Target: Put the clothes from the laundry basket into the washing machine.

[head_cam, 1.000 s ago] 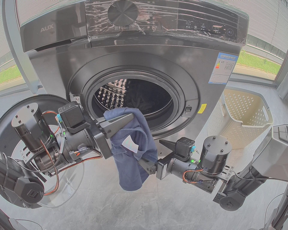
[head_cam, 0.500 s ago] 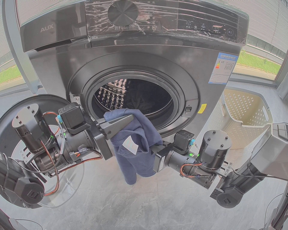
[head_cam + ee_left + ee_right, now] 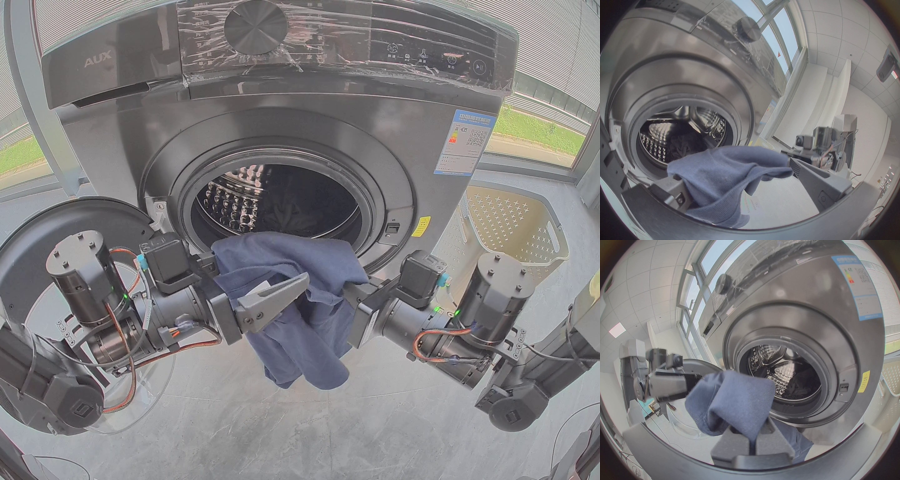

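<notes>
Now the right gripper, pinched shut on the navy garment, has just taken it over from the left at the 6 o'clock rim of the washer's drum mouth, left gripper splayed wide, cloth draped over; probably ready to push in.

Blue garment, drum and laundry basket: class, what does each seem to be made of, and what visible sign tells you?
Blue garment: soft matte knit, probably cotton; it drapes in folds.
Drum: polished metal, likely stainless steel; bright glints on its dimpled wall.
Laundry basket: cream moulded plastic, apparently; stiff perforated walls, dull sheen.
</notes>
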`<state>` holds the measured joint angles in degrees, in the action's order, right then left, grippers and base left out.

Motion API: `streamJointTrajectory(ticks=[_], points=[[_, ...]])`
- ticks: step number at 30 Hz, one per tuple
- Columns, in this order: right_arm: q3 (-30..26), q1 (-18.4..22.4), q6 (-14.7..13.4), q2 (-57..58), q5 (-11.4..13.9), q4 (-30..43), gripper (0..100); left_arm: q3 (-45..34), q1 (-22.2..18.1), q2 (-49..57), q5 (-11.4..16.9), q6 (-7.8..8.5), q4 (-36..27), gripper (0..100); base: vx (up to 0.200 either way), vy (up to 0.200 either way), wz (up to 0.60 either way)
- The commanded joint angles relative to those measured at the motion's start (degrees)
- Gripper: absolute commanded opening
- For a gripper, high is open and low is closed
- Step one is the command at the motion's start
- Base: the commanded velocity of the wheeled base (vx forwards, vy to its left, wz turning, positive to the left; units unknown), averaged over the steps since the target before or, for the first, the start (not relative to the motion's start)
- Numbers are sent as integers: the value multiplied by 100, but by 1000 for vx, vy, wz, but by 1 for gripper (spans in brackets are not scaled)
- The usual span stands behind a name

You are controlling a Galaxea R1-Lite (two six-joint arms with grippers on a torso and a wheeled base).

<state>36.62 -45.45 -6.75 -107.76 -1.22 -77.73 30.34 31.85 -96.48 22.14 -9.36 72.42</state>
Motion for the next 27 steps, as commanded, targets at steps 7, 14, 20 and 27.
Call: streamJointTrajectory(ticks=[7, 14, 20, 27], points=[[275, 36, -1, 441, -124, 3, 0, -855, -118, -583, 80, 57, 263, 100, 0, 0, 0], [504, 45, -1, 414, -159, 38, 0, -1250, -109, -1304, 80, 66, 1309, 100, 0, 0, 0], [680, 36, -1, 370, -177, 56, 0, -1426, -100, -1681, 89, 207, 1661, 100, 0, 0, 0], [1014, 36, -10, 221, -405, 82, 0, -1505, -56, -1954, 159, 523, 1661, 100, 0, 0, 0]])
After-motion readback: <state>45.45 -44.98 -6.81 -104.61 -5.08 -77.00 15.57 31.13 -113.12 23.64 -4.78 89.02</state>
